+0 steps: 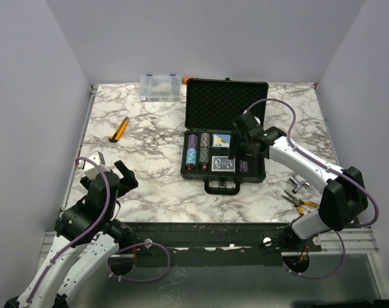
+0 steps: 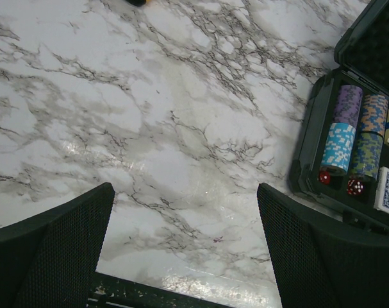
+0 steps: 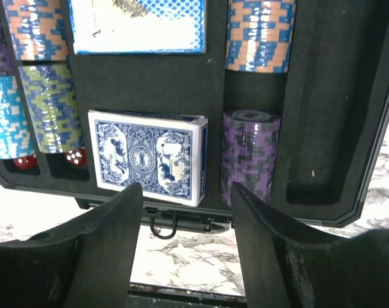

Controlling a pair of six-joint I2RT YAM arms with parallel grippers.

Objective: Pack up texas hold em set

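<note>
Marbled table (image 1: 149, 147), pale walls (image 1: 200, 32), open case (image 1: 210, 106) centre-right

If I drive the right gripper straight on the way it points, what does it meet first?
Probably the right edge of the blue-and-white patterned card deck, or the gap beside the purple chip stack, in the black hard case. The right gripper hangs above them; depth is unclear.

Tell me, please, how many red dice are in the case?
2. The left die lies at the near end of the cyan chips, the right die at that of the green chips. Others may be hidden.
</note>
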